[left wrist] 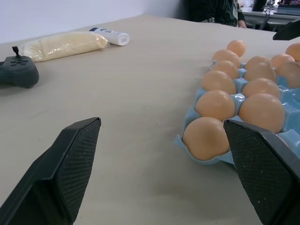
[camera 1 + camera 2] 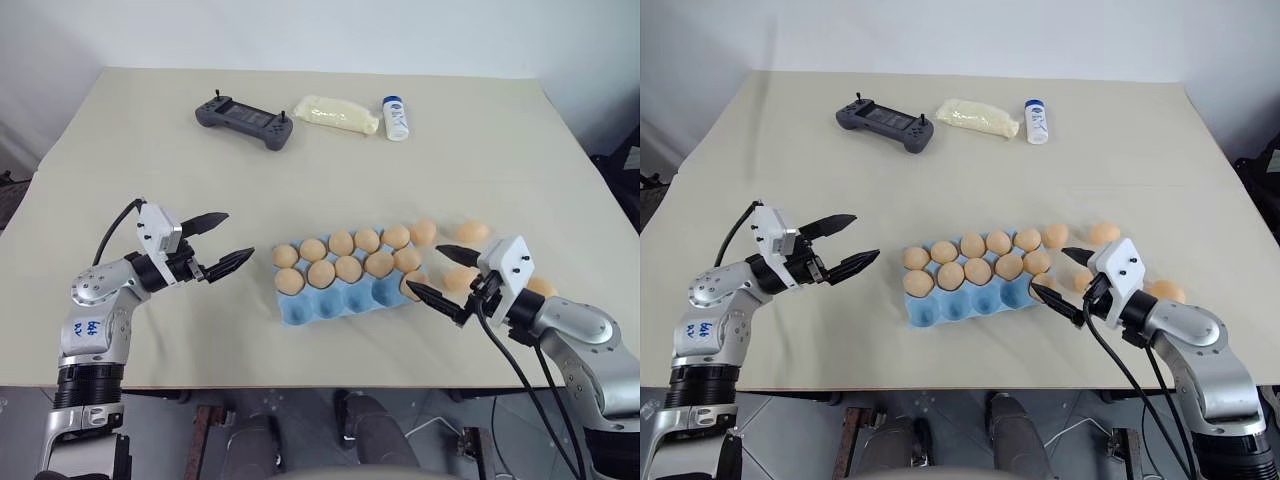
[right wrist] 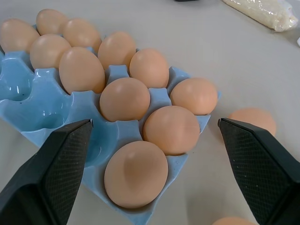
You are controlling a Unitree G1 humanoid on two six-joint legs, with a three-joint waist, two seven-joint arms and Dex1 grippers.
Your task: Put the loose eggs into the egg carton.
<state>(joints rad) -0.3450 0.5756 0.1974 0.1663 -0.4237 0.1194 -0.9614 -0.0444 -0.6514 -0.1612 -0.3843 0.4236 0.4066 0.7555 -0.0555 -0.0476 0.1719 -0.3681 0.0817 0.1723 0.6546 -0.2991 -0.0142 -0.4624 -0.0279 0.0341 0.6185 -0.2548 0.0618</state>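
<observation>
Egg carton (image 2: 335,300), light blue, sits near the desk's (image 2: 150,150) front edge, about mid-width. Back row and middle row each hold five eggs. Front row has one egg (image 3: 136,174) in the cup at the right end; the other four front cups are bare.

Loose eggs (image 2: 471,232) lie on the desk just off the carton's right end, towards the right edge: one (image 2: 423,232) beside the carton's back right corner, a few more around the right pincer (image 2: 442,274).

Right pincer: jaws wide apart, holding nothing, tips at the carton's right end, straddling the filled front cup without touching it as far as I can see.

Left pincer (image 2: 218,241): jaws also wide apart, empty, off the carton's left end, aimed at it, clear gap between.

Along the back edge: grey game controller (image 2: 244,121), pale yellow wrapped packet (image 2: 335,113), small white bottle with blue cap (image 2: 396,118), well apart from the carton.
</observation>
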